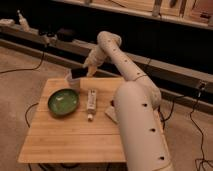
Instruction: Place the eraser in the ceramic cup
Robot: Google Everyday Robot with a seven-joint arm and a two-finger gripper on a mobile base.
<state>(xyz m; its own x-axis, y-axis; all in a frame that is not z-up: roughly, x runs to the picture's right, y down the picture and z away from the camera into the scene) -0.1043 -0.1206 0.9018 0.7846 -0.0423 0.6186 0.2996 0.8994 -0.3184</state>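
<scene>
My gripper (pixel 85 70) hangs over the back edge of the wooden table (pixel 65 140), a little left of centre, at the end of the white arm that arches over from the right. It is shut on the eraser (pixel 78 73), a flat black slab held roughly level. The eraser hovers right above the ceramic cup (pixel 69 81), a small pale cylinder at the table's back edge, partly hidden behind the slab.
A wide green bowl (pixel 63 102) sits just in front of the cup. A white tube (pixel 91 100) lies to the right of the bowl. A pale beige block (pixel 110 113) shows partly beside the arm's large lower link (pixel 140 125). Cables run across the floor.
</scene>
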